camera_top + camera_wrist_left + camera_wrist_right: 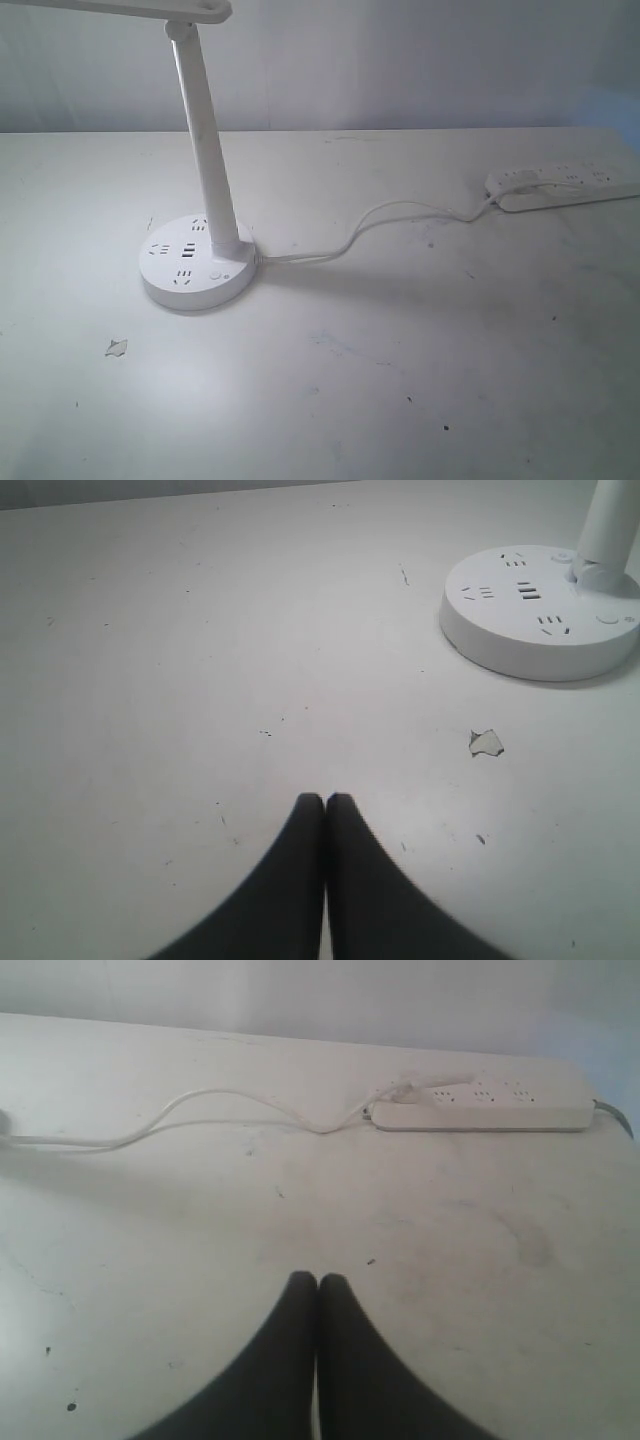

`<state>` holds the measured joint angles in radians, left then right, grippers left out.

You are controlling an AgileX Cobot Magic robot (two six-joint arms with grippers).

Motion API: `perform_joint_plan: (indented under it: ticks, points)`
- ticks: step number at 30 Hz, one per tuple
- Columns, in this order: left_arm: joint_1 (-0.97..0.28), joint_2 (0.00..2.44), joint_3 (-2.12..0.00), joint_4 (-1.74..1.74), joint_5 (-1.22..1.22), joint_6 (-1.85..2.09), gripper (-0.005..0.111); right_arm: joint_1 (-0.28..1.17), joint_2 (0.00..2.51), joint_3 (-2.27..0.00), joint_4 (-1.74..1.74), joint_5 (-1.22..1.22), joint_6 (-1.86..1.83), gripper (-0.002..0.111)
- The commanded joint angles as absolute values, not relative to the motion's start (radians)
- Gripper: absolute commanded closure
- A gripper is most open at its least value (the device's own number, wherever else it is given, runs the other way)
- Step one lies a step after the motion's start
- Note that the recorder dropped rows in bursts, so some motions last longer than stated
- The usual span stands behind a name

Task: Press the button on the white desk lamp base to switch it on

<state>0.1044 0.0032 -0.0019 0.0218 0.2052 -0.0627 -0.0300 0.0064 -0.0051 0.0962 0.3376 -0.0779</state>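
Observation:
The white desk lamp base (196, 262) (540, 610) is a round flat disc with dark socket slots, standing left of the table's middle. Its slim white arm (205, 140) rises to the head at the top edge. The button (217, 277) (607, 619) is a tiny round spot with a faint ring, near the foot of the arm. Neither arm shows in the exterior view. My left gripper (325, 798) is shut and empty over bare table, well short of the base. My right gripper (318, 1278) is shut and empty too, with the base out of its view.
A thin white cord (380, 222) (200, 1120) runs from the base to a long white power strip (565, 183) (480, 1105) at the far right. A small paper scrap (117, 347) (486, 743) lies near the base. The white table (400, 380) bears dark specks.

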Motion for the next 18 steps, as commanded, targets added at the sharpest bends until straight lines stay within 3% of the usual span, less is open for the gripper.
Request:
perform_joint_plan:
  ticks: [1, 18]
  points:
    - [0.096, 0.000, 0.000, 0.021, 0.201, -0.063, 0.107, -0.036, 0.000, 0.000, 0.067, 0.337, -0.074, 0.108]
    - [0.096, 0.000, 0.000, 0.021, 0.201, -0.063, 0.107, -0.036, 0.000, 0.000, -0.006, 0.337, -0.074, 0.108]
